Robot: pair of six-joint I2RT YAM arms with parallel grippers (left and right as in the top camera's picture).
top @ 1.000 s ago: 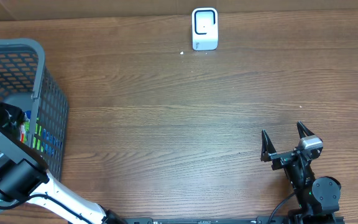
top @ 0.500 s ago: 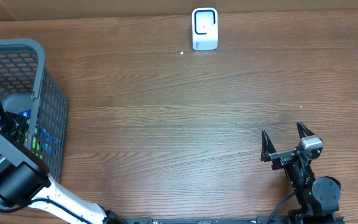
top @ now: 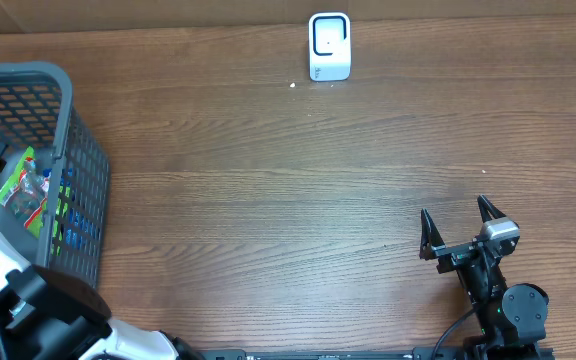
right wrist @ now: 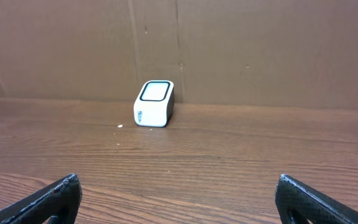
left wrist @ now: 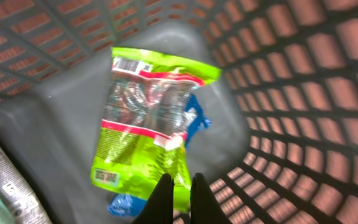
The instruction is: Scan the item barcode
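Jaws of our left gripper [left wrist: 179, 185] are pinched together on nothing, above the green snack packet [left wrist: 146, 118] lying inside the grey basket [top: 80, 190], over a blue packet [left wrist: 124, 204]. We judge an edge grip would leave the printed faces uncovered for the scanner [top: 329, 45], well apart from the basket. Our right gripper [top: 455, 214], far from the basket, rests with jaws wide apart and empty.

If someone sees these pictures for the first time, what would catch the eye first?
The bright green snack bag stands out most, inside the gray basket at the left edge of the table, with the left gripper shut and empty above it. Next comes the small white scanner at the far side of the table, and the right gripper, open and empty near the front right.
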